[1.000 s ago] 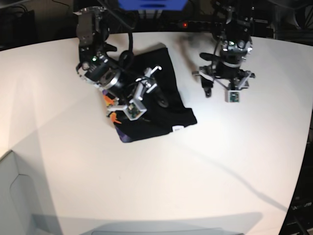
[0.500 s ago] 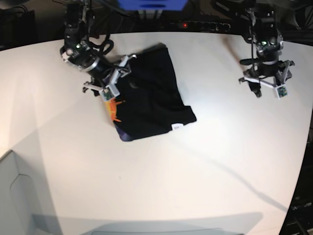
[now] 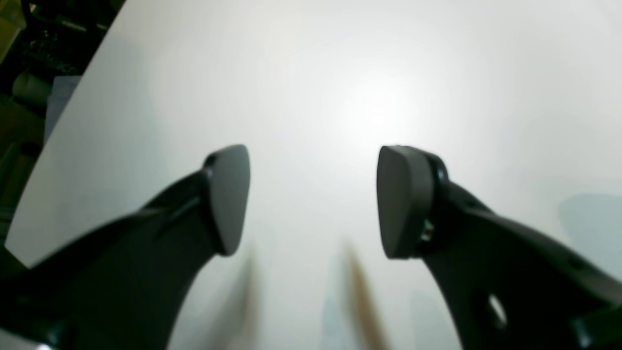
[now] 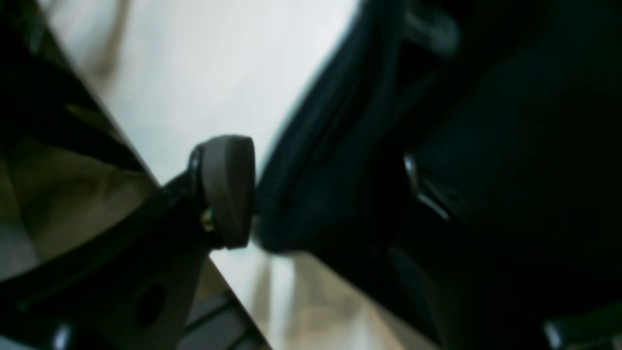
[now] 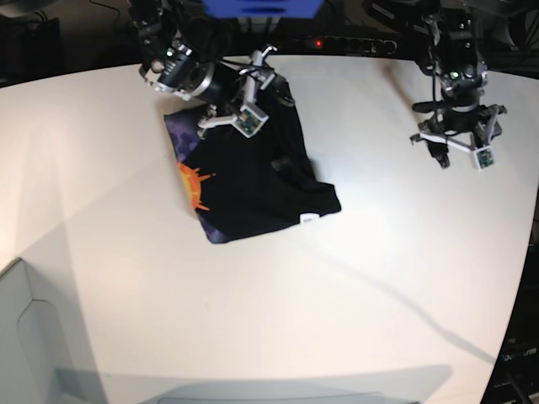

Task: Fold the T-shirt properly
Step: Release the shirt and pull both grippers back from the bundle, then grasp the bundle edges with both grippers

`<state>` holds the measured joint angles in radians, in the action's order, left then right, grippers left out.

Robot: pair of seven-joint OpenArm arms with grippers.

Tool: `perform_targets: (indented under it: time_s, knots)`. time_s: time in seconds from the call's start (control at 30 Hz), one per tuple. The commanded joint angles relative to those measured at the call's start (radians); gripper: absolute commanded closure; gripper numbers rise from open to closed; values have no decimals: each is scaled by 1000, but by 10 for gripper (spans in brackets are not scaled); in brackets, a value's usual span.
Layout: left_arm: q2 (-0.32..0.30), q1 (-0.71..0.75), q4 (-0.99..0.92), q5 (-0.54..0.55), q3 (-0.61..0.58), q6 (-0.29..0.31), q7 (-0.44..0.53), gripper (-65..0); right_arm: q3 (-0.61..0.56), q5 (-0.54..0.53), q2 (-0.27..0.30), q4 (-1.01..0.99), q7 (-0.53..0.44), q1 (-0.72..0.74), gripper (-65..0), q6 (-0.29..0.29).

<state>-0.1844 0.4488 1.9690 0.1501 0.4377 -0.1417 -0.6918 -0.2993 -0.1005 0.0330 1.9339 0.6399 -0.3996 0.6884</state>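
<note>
- Over the white table (image 3: 369,87), left wrist view: the left gripper (image 3: 313,201) hangs with its two dark pads spread wide apart, nothing between them. Only bare, glare-lit tabletop shows past the fingertips (image 3: 406,201), with the table's edge and dark clutter at far left. The T-shirt is out of this view.
- Close against black cloth, right wrist view: the right gripper's (image 4: 320,189) near pad (image 4: 228,189) sits just beside a rolled, ribbed hem of the T-shirt (image 4: 311,184). The other finger is lost in the dark at right, and the picture is blurred. The jaws stand wide; whether any cloth is caught between them cannot be told here.
- Across the whole table (image 5: 354,286), base view: the black T-shirt (image 5: 253,181) lies crumpled at upper centre-left, its orange sun print (image 5: 192,183) and a purple patch showing along its left edge, a small white tag (image 5: 308,220) near the lower right corner. The right gripper (image 5: 251,91) hovers at the shirt's far edge, fingers parted. The left gripper (image 5: 459,139) hangs well apart from the shirt, over bare table at upper right, also unclenched and empty.
</note>
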Motion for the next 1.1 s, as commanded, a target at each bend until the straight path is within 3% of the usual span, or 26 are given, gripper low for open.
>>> perform_targets:
  time_s: [0.0,0.13,0.23,0.3,0.47,0.6,0.87,1.07]
  knots:
    - [-10,0,13,-5,5,-2,22,-398,-31,-26,8,45,-30,3,-381,10]
    - [-8,2,13,-5,6,-2,22,-398,-107,-21,51,63,-32,40,-381,10]
    - [-8,3,14,-5,8,-2,22,-398,-56,-21,60,62,-30,61,-381,10]
    - [-10,5,14,-5,10,-2,22,-398,33,-25,49,62,-33,80,-381,10]
    - [0,6,34,6,3,-2,25,-398,322,-21,-52,57,-28,155,-383,10]
    - [30,6,48,125,8,-2,22,-399,478,-20,-81,0,-28,195,-383,10]
    - [33,6,45,478,0,-3,22,-399,599,-23,-75,-218,-38,233,-382,10]
    - [33,-3,36,521,0,-3,22,-399,747,-26,-81,-172,-30,276,-384,10]
